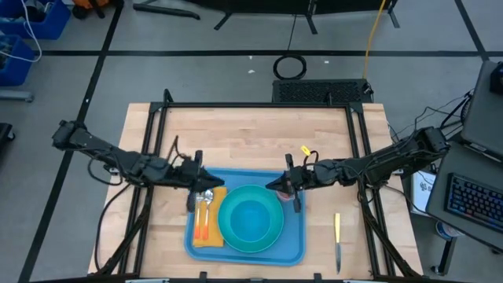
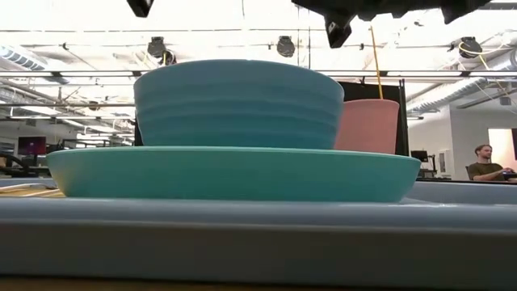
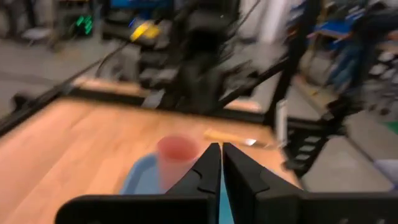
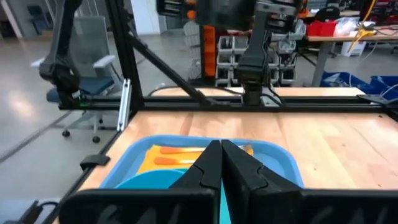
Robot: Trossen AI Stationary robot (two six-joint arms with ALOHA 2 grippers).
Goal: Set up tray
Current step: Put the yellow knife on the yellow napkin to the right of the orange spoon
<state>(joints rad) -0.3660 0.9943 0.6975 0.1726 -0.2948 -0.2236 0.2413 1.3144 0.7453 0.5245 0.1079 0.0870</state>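
Tray (image 1: pixel 295 250) sits near-centre on the table (image 1: pixel 251 130), holding plate, bowl, pink cup, napkin with cutlery. Knife (image 1: pixel 338 238) still outside, to its right. Right gripper (image 1: pixel 280 185) and left gripper (image 1: pixel 196 183) both pinched closed, empty. Right should open, descend squarely over knife's handle.

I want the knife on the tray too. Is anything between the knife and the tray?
Nothing visible. The knife lies on bare table, right of the tray, with only wood between them. The right gripper hovers at the tray's far right corner, by the pink cup.
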